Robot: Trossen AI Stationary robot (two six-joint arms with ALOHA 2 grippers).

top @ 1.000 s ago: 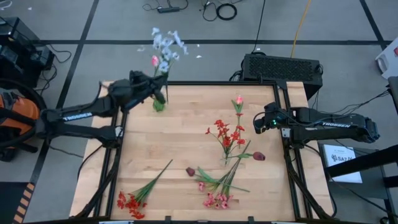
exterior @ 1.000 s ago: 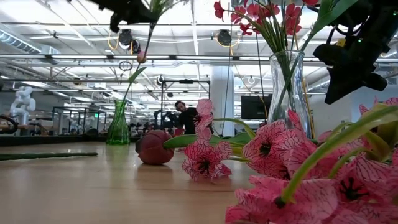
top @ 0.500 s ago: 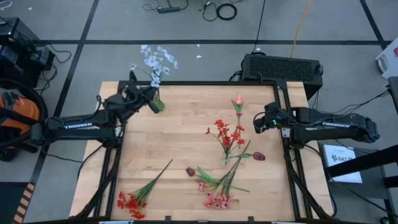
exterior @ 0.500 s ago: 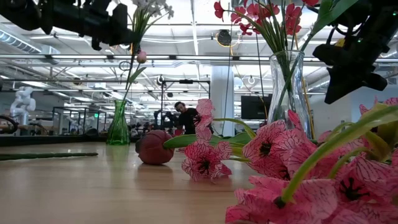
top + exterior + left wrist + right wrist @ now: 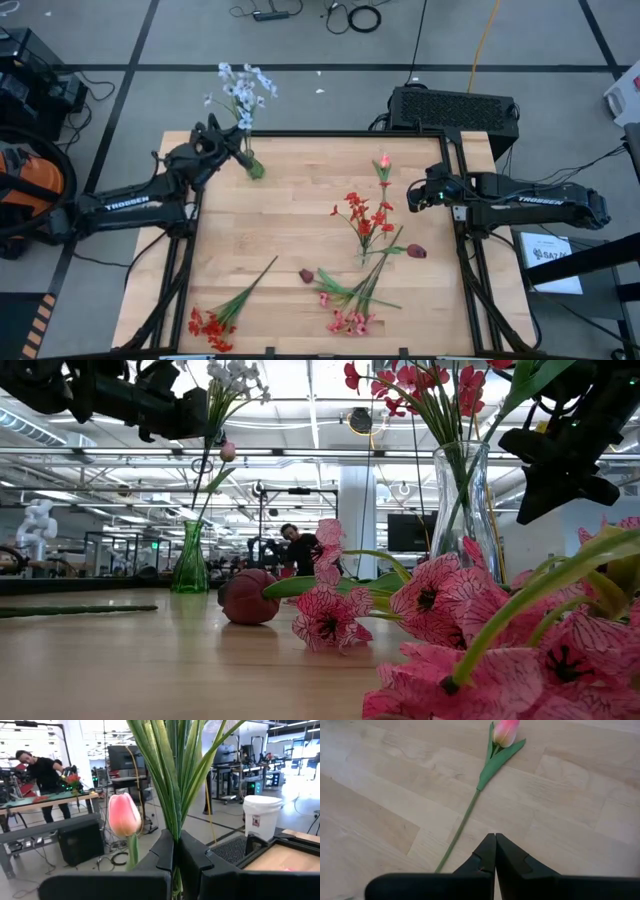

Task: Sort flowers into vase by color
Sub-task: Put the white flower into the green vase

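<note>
My left gripper (image 5: 232, 148) is at the table's far left corner, above the green vase (image 5: 255, 168), shut on a pale blue-white spray (image 5: 240, 88). The spray's stems run down into the green vase (image 5: 190, 565). A pink tulip (image 5: 124, 815) stands in that vase beside the fingers. My right gripper (image 5: 412, 195) waits shut over the table's right side, touching nothing. A pink tulip (image 5: 505, 731) lies flat on the wood ahead of it. A clear vase (image 5: 465, 500) holds red flowers (image 5: 362, 215). My left gripper (image 5: 176, 850) pinches the spray's bundle of green stems and leaves (image 5: 172, 815) between its two fingers, well below the blooms. The fingers come level from the table's left, across the stems. The spray leans slightly left, its lower end in the green vase.
A red spray (image 5: 210, 322) lies near the near left corner. Pink sprays (image 5: 345, 318) and two maroon tulips (image 5: 306, 275) (image 5: 416, 251) lie near the middle and right. A black box (image 5: 455, 105) sits beyond the far edge. A person (image 5: 298, 548) stands far behind.
My left gripper has moved toward the table's left edge, staying shut on the spray. The blooms have swung left with it, tipping the spray, while its lower end has come down into the green vase.
</note>
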